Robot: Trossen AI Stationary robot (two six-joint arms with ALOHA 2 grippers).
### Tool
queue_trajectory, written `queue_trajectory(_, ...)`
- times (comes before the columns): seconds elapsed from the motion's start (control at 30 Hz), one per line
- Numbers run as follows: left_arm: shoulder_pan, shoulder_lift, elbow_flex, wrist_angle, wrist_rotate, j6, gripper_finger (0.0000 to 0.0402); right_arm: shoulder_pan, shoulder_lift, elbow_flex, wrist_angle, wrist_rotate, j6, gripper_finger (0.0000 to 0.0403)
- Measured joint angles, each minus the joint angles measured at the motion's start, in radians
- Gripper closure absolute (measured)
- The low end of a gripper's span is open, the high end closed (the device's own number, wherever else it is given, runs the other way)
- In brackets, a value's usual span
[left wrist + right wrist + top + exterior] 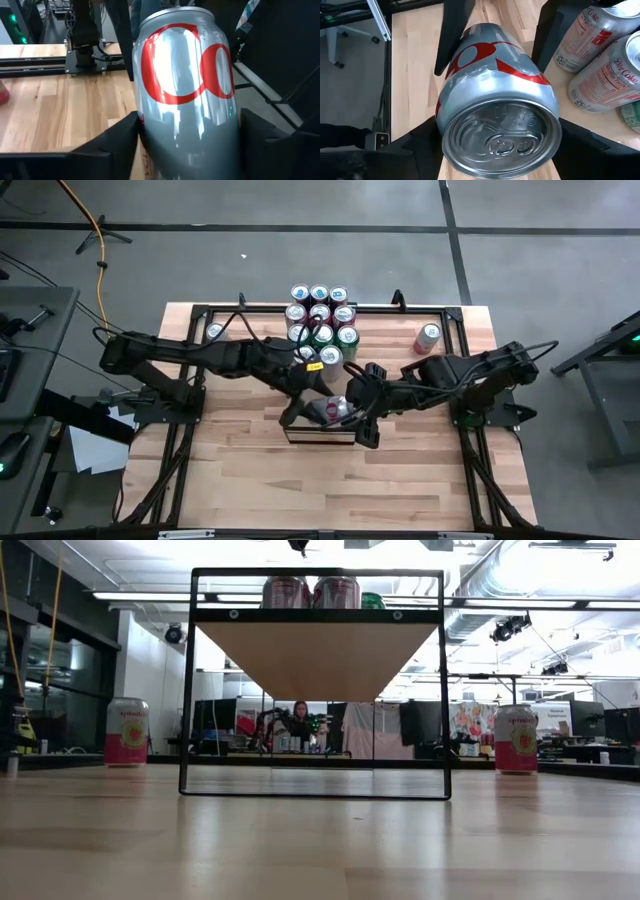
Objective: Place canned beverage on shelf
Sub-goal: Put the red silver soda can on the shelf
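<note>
From above, the left gripper and the right gripper were seen meeting over the shelf in the middle of the table. A silver can was held between them, lying on its side. A bunch of cans was stood at the far edge of the table, and a pink can was set apart, near the right arm.

From table height, the shelf was seen as a pale board in a dark frame. Three cans were seen on top of it. A pink can was stood on each side of the frame, well apart from it.

In the left wrist view, the silver can was clamped between the left gripper's two dark fingers.

In the right wrist view, the silver can was seen end on, pinched between the right gripper's fingers. More cans were stood just beside it on pale wood.
</note>
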Motion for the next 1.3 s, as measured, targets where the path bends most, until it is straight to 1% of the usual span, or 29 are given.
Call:
queue_trajectory(0.1, 0.004, 0.000, 0.000, -0.002, -0.006, 0.012, 0.0235, 0.000, 0.000, 0.000, 0.003, 0.005, -0.001, 0.0123)
queue_trajectory(0.13, 0.004, 0.000, -0.001, -0.004, -0.008, 0.018, 0.0245, 0.000, 0.000, 0.000, 0.004, 0.007, -0.001, 0.0123)
queue_trajectory(0.27, 0.007, -0.007, -0.001, -0.022, -0.042, 0.045, 0.0246, -0.001, 0.000, 0.000, 0.007, 0.008, -0.015, 0.0122)
queue_trajectory(0.3, 0.013, -0.016, -0.001, -0.037, -0.048, 0.054, 0.0246, -0.002, 0.000, 0.000, 0.015, 0.005, -0.021, 0.0115)
queue_trajectory(0.4, 0.034, -0.052, -0.001, -0.082, -0.067, 0.079, 0.0246, -0.006, -0.001, 0.001, 0.033, -0.018, -0.013, 0.0078)
queue_trajectory(0.5, 0.051, -0.112, -0.006, -0.161, -0.117, 0.089, 0.0246, -0.004, -0.006, 0.002, 0.010, -0.038, 0.002, 0.0046)
queue_trajectory(0.6, 0.057, -0.187, -0.005, -0.237, -0.187, 0.101, 0.0246, -0.006, -0.007, 0.002, -0.002, -0.048, 0.003, 0.0032)
queue_trajectory(0.67, 0.057, -0.228, -0.005, -0.266, -0.196, 0.097, 0.0246, -0.008, -0.010, 0.002, -0.002, -0.046, 0.002, 0.0029)
queue_trajectory(0.73, 0.051, -0.270, -0.019, -0.261, -0.181, 0.084, 0.0246, -0.007, -0.012, 0.002, 0.003, -0.045, 0.000, 0.0028)
queue_trajectory(0.77, 0.046, -0.296, -0.040, -0.232, -0.165, 0.070, 0.0246, -0.006, -0.012, 0.002, 0.013, -0.048, -0.004, 0.0028)
queue_trajectory(0.83, 0.028, -0.354, -0.108, -0.123, -0.127, 0.026, 0.0246, -0.005, -0.012, 0.002, 0.048, -0.051, -0.023, 0.0027)
queue_trajectory(0.93, -0.007, -0.431, -0.270, 0.116, -0.032, -0.099, 0.0246, -0.006, -0.012, 0.002, 0.134, -0.052, -0.074, 0.0026)
queue_trajectory(1.03, -0.045, -0.482, -0.455, 0.441, 0.104, -0.306, 0.0247, -0.006, -0.012, 0.002, 0.230, -0.051, -0.167, 0.0026)
queue_trajectory(1.1, -0.065, -0.492, -0.556, 0.656, 0.186, -0.481, 0.0247, -0.006, -0.011, 0.002, 0.284, -0.052, -0.275, 0.0026)
queue_trajectory(1.13, -0.073, -0.491, -0.596, 0.736, 0.215, -0.573, 0.0247, -0.005, -0.011, 0.002, 0.313, -0.053, -0.339, 0.0026)
queue_trajectory(1.2, -0.088, -0.474, -0.656, 0.827, 0.252, -0.714, 0.0247, -0.006, -0.011, 0.002, 0.377, -0.064, -0.438, 0.0025)
queue_trajectory(1.23, -0.094, -0.458, -0.671, 0.849, 0.254, -0.762, 0.0247, -0.006, -0.011, 0.002, 0.406, -0.065, -0.476, 0.0025)
queue_trajectory(1.3, -0.101, -0.428, -0.676, 0.854, 0.253, -0.795, 0.0247, -0.012, -0.010, 0.002, 0.466, -0.068, -0.532, 0.0025)
